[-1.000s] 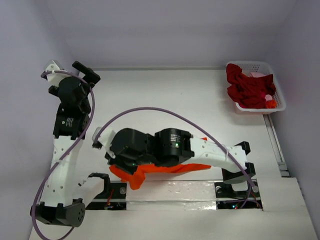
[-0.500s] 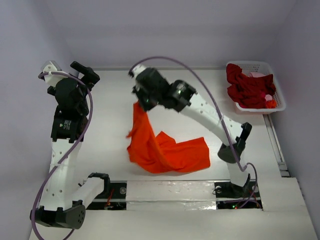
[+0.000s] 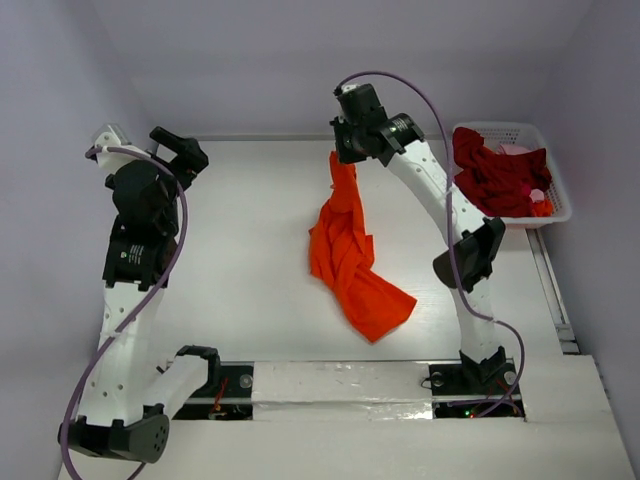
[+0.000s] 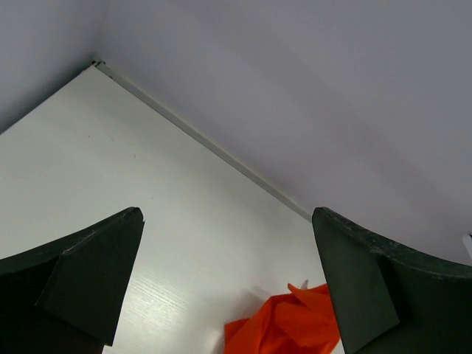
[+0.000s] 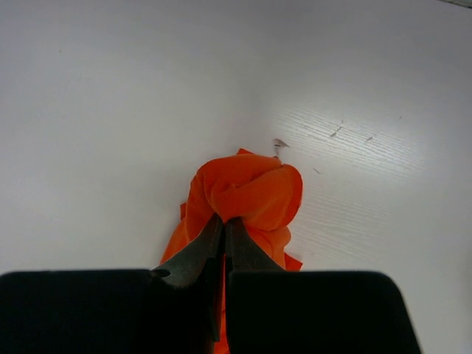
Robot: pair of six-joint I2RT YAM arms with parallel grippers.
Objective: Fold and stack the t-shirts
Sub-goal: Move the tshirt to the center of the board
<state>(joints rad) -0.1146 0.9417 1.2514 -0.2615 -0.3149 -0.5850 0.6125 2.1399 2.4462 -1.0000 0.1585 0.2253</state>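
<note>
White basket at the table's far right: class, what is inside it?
The white basket holds a heap of dark red t-shirts, a pinkish patch at the far side and an orange bit nearer. What lies beneath the heap is covered.

I count two hands: left hand [image 3: 183, 143], right hand [image 3: 342, 150]. One orange t-shirt [image 3: 350, 250] at my right hand. One white basket [image 3: 562, 192] right of that hand. Dark red t-shirts [image 3: 495, 178] heaped inside, can't separate them, plus one pinkish piece [image 3: 515, 150].
</note>
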